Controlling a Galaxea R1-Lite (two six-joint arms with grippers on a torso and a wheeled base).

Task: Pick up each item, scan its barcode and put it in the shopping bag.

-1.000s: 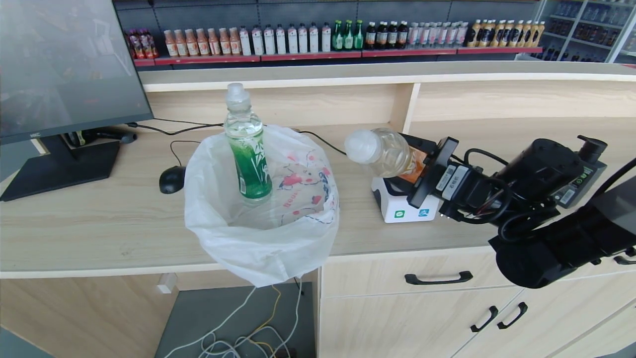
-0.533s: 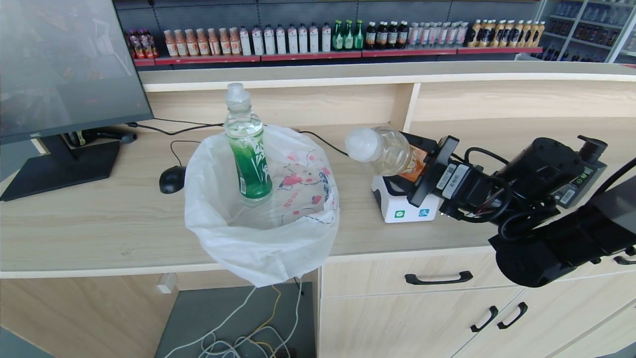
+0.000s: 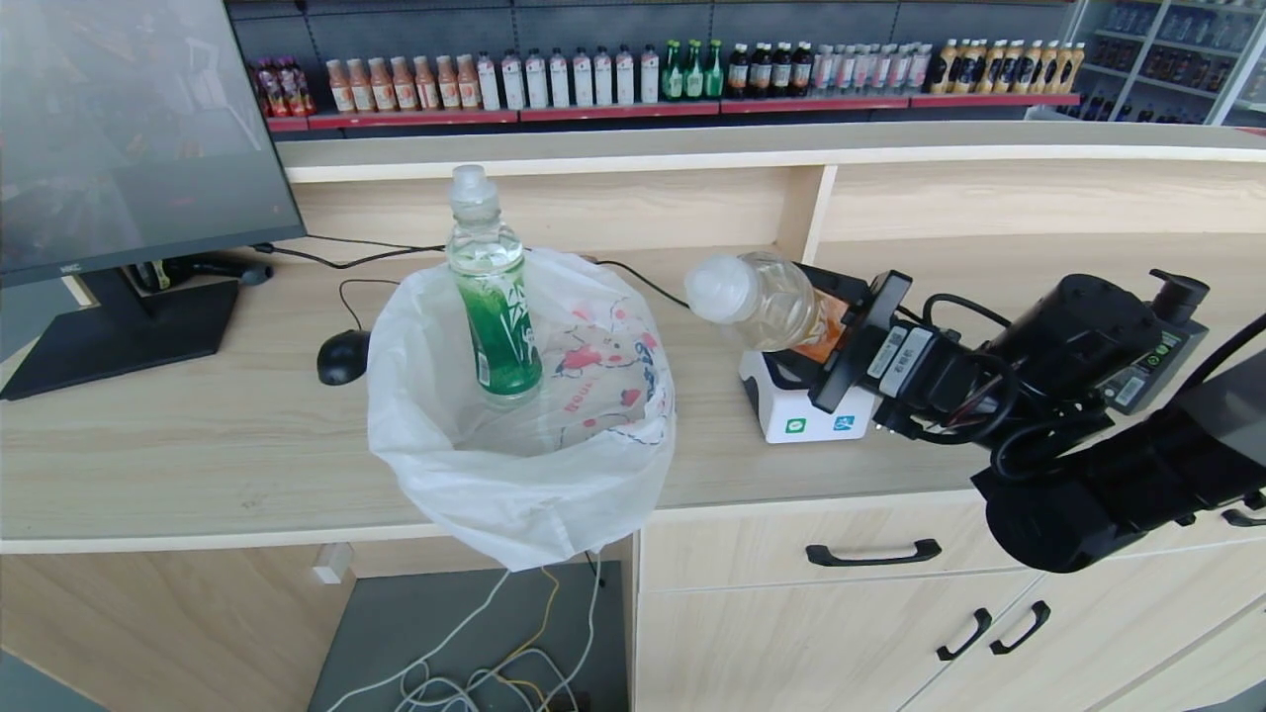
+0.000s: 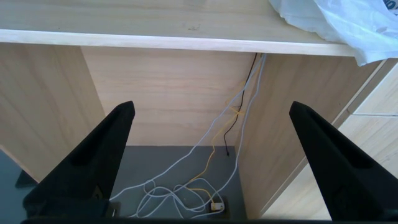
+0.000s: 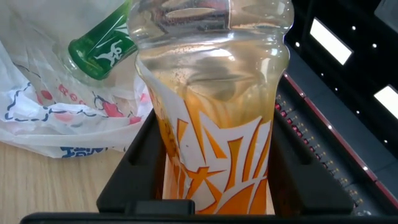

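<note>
Barely anything has shifted since a moment ago: the orange-labelled bottle [image 3: 762, 302] has crept a touch toward the bag, no more. It is clear, ribbed plastic with pale liquid inside and a frosted white cap. It lies on its side in the air just above the small white scanner box [image 3: 791, 410], with the cap pointing at the bag. The right claw [image 3: 841, 316] is clamped on its label end, a flat black finger on each side. Beside it, the thin, crinkled white shopping bag [image 3: 514, 465] sits at the front edge of the pale wood-grain worktop [image 3: 198, 455]. A green-labelled bottle [image 3: 492, 297] stands upright in it. The left claw [image 4: 211, 109] hangs low before the opening under the worktop, its two black wedge fingers spread wide and holding nothing. Loose cables [image 4: 199, 180] are coiled on the floor beyond it.
</note>
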